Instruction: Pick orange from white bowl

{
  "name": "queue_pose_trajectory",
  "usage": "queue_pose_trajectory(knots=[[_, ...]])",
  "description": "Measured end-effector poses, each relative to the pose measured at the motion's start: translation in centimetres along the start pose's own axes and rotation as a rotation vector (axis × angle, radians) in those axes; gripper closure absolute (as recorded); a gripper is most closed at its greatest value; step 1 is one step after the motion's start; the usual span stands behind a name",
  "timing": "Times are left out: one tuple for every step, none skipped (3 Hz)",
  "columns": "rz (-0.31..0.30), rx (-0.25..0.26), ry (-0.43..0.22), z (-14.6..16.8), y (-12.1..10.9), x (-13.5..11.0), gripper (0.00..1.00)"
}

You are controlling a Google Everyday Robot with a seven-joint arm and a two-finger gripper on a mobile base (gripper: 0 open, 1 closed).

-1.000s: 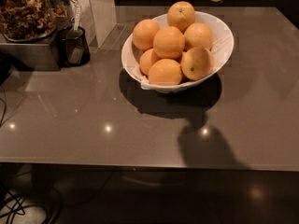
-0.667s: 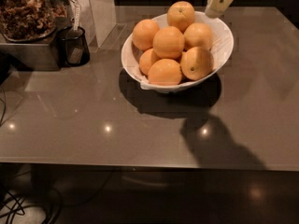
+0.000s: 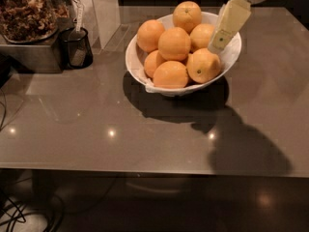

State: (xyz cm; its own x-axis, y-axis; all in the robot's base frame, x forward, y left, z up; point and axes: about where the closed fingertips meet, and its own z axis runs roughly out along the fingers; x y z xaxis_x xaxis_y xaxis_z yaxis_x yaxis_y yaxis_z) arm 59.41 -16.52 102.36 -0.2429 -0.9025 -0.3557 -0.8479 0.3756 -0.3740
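The white bowl point(image 3: 139, 71) stands at the back middle of the grey table and holds several oranges. A plain-skinned orange point(image 3: 175, 43) sits on top in the middle of the pile. The orange with a dark stem dot point(image 3: 203, 65) lies at the front right. My gripper point(image 3: 218, 43) reaches down from the top right corner. Its cream tip hangs over the bowl's right side, just above the stem-dot orange and next to the right-hand orange point(image 3: 202, 35). It holds nothing that I can see.
A small dark cup point(image 3: 76, 48) with a utensil stands left of the bowl, beside a metal box point(image 3: 29, 57) with a glass jar point(image 3: 26, 11) on it. A white upright box point(image 3: 104, 8) stands behind. The table's front edge point(image 3: 145, 170) runs below.
My gripper has come down and to the left from the top edge, to just above the oranges on the bowl's right side. The bowl and the oranges have not moved.
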Motion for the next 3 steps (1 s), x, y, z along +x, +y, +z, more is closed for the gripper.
queue_pose_trajectory(knots=[[0.003, -0.002, 0.002, 0.2, 0.1, 0.1, 0.0], [0.036, -0.011, -0.036, 0.9, -0.3, -0.1, 0.0], [0.032, -0.07, -0.091, 3.2, -0.1, -2.1, 0.0]])
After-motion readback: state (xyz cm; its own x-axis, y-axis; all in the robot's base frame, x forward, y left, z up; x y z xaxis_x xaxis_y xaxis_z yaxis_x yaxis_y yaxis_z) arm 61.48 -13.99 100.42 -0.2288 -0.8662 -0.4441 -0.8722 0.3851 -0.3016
